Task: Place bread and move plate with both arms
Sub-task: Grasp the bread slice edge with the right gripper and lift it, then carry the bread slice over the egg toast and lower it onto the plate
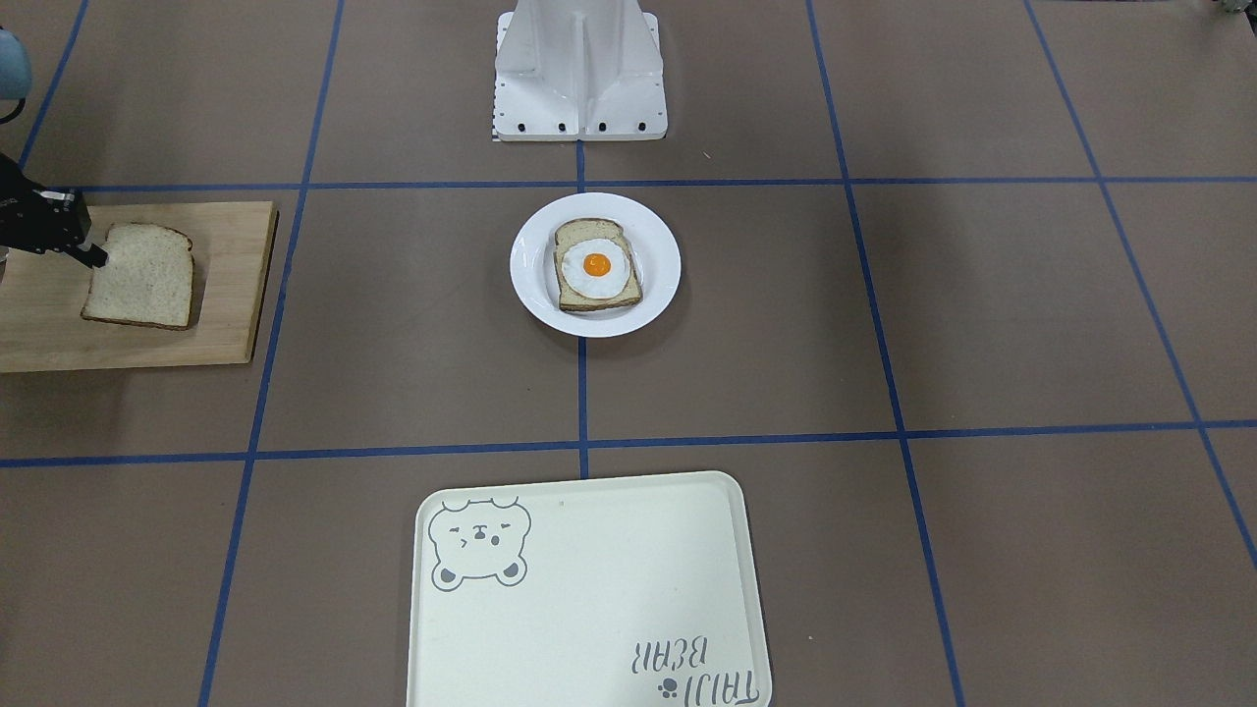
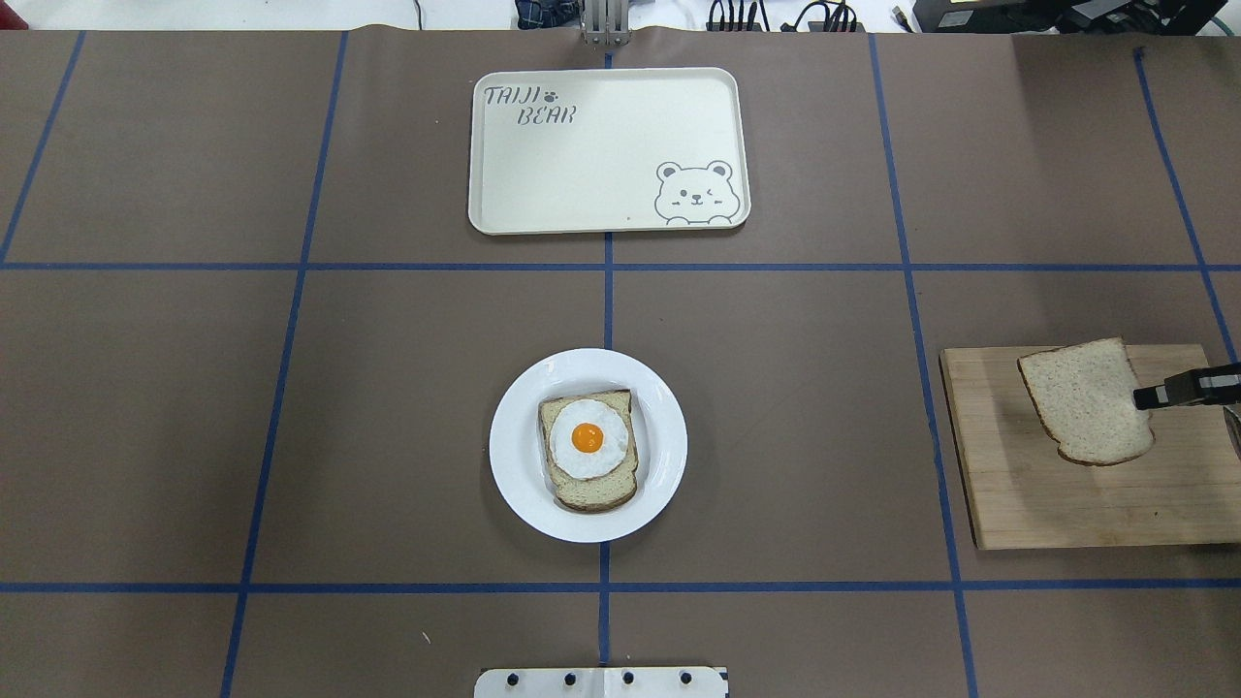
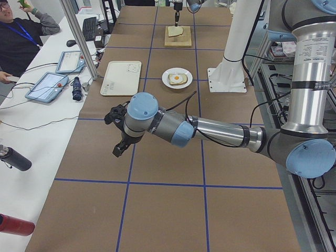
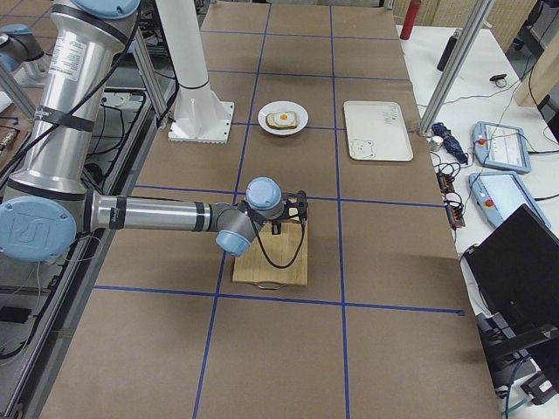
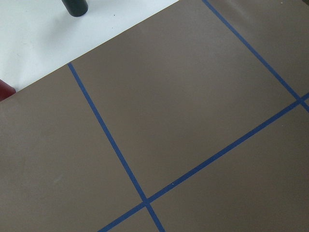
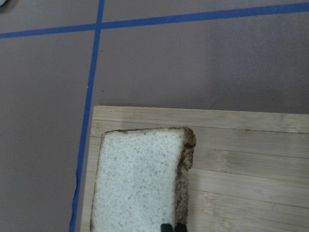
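The plain bread (image 1: 137, 277) (image 2: 1086, 399) (image 6: 137, 179) is over a wooden cutting board (image 2: 1066, 504) at the table's right end, one edge raised a little. My right gripper (image 1: 98, 257) (image 2: 1144, 397) (image 6: 172, 226) is shut on its crust edge. The white plate (image 1: 530, 285) (image 2: 514, 485) sits at the table's middle and carries a slice topped with a fried egg (image 2: 586, 441). My left gripper (image 3: 119, 148) hangs over bare table far from the plate. It shows only in the exterior left view, so I cannot tell whether it is open or shut.
A cream tray with a bear drawing (image 1: 589, 609) (image 2: 601, 165) lies on the far side of the plate from the robot. The white robot base (image 1: 579, 88) stands behind the plate. People and tablets are at a side table (image 3: 47, 84).
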Robot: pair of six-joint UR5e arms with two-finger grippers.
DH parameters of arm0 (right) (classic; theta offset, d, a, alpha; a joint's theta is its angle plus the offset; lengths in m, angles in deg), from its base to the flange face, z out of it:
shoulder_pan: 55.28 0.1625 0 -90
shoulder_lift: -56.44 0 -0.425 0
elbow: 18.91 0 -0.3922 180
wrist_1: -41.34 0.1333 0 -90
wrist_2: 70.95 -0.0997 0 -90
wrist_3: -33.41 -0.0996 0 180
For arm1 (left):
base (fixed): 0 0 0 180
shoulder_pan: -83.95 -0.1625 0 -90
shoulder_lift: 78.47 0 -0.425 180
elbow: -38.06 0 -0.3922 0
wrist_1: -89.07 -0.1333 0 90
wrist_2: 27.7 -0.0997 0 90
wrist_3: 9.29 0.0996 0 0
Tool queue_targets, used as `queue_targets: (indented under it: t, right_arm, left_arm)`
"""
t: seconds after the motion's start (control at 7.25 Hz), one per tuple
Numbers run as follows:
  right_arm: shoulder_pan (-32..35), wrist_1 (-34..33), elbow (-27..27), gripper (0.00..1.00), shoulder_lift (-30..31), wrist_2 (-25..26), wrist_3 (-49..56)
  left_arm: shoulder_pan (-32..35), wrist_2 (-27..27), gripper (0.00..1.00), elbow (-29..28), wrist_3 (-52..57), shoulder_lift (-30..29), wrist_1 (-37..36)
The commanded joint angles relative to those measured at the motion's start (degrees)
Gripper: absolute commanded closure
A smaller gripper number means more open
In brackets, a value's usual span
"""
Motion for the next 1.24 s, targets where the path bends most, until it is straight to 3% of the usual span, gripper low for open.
queue_targets:
  t: [0.0, 0.28, 0.69, 1.1]
  right_arm:
    - [2.0, 0.0, 0.4, 1.00, -5.0, -3.3, -0.3]
    - [1.5, 0.0, 0.0, 1.00, -11.0, -3.2, -5.6]
    - [-5.1, 0.0, -0.5, 1.00, -20.4, -1.3, -10.3]
    - [-20.9, -0.1, -2.2, 1.00, -29.1, 18.9, -21.6]
  left_arm:
    - [0.0, 0.2, 0.01, 0.0, -0.1, -0.1, 0.0]
    - [0.0, 0.3, 0.01, -0.1, -0.2, -0.1, 0.0]
    - [-0.2, 0.4, 0.01, 0.2, -3.2, -0.1, 0.1]
    - [-0.3, 0.4, 0.01, -0.3, -5.9, 0.0, 0.0]
